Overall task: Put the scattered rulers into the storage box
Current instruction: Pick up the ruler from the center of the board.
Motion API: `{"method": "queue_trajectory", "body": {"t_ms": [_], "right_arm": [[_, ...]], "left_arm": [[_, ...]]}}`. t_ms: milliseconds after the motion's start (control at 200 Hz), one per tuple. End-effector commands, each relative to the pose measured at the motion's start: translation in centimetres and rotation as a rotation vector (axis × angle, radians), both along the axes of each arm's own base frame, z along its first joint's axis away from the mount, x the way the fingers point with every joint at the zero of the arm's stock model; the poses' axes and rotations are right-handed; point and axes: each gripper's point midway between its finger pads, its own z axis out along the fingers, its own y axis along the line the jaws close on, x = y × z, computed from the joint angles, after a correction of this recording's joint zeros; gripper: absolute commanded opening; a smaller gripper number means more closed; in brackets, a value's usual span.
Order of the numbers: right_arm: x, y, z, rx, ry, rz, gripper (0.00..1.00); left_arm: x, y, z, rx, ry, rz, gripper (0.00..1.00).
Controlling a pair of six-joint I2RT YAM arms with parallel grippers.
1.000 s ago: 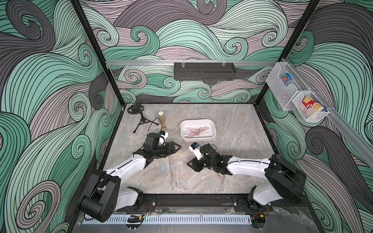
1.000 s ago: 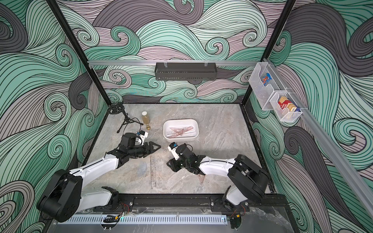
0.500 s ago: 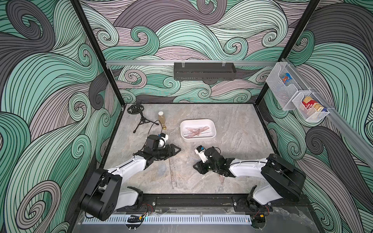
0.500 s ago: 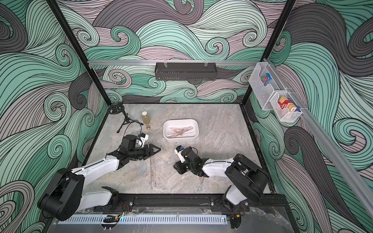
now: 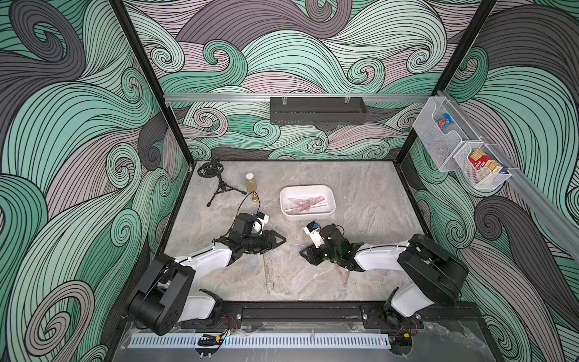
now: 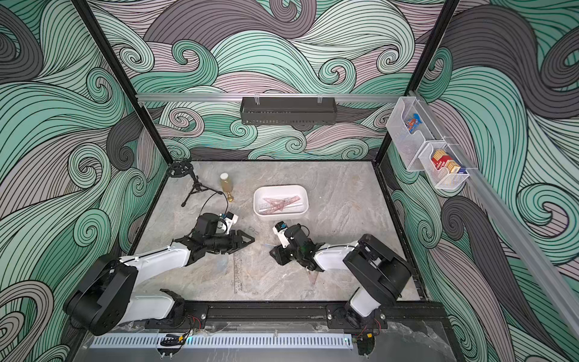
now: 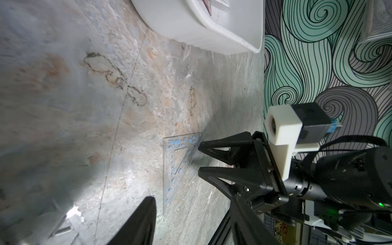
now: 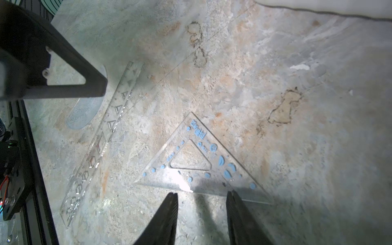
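Partly done: several pinkish transparent plastic rulers (image 5: 305, 203) lie in the shallow white smooth-walled storage box (image 5: 307, 216), beyond both pincers. Left on the marbled stone table (image 5: 360, 188): a clear triangular set square (image 8: 197, 161) with blue print, flat at the tips of the right pincer (image 8: 201, 201), whose jaws stand apart, empty; a long clear straight ruler (image 8: 101, 135) beside it; a pinkish triangle (image 5: 343, 275) nearer the front edge. The left pincer (image 5: 282, 240): open, empty.

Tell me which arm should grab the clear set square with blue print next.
Right. The right gripper is open and aimed at the set square, nearly touching its long edge. The left gripper sits farther off, by the straight ruler.
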Motion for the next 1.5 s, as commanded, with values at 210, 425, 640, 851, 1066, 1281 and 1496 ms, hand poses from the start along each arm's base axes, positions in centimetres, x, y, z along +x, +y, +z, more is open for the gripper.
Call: {"method": "queue_trajectory", "body": {"t_ms": [210, 425, 640, 851, 1066, 1281, 1496], "right_arm": [[1.2, -0.8, 4.8, 0.221, -0.042, -0.040, 0.40], [0.9, -2.0, 5.2, 0.236, -0.053, -0.061, 0.39], [0.7, -2.1, 4.8, 0.239, -0.040, -0.060, 0.39], [0.6, -2.1, 4.4, 0.240, -0.030, -0.062, 0.38], [0.8, -2.3, 4.3, 0.238, -0.028, -0.066, 0.38], [0.8, -2.4, 4.1, 0.238, -0.023, -0.067, 0.38], [1.2, -2.6, 3.8, 0.236, -0.015, -0.075, 0.39]], "left_arm": [[-2.2, -4.5, -1.0, -0.005, -0.009, -0.176, 0.31], [-2.0, -4.5, -2.9, 0.057, 0.026, -0.154, 0.25], [-1.5, -4.9, -3.3, 0.063, 0.032, -0.148, 0.25], [-1.2, -5.2, -3.7, 0.079, 0.035, -0.152, 0.25], [-0.9, -5.0, -4.4, 0.112, 0.037, -0.142, 0.24], [-0.9, -4.8, -5.1, 0.131, 0.047, -0.140, 0.23], [-0.9, -4.6, -5.4, 0.148, 0.051, -0.137, 0.23]]}}
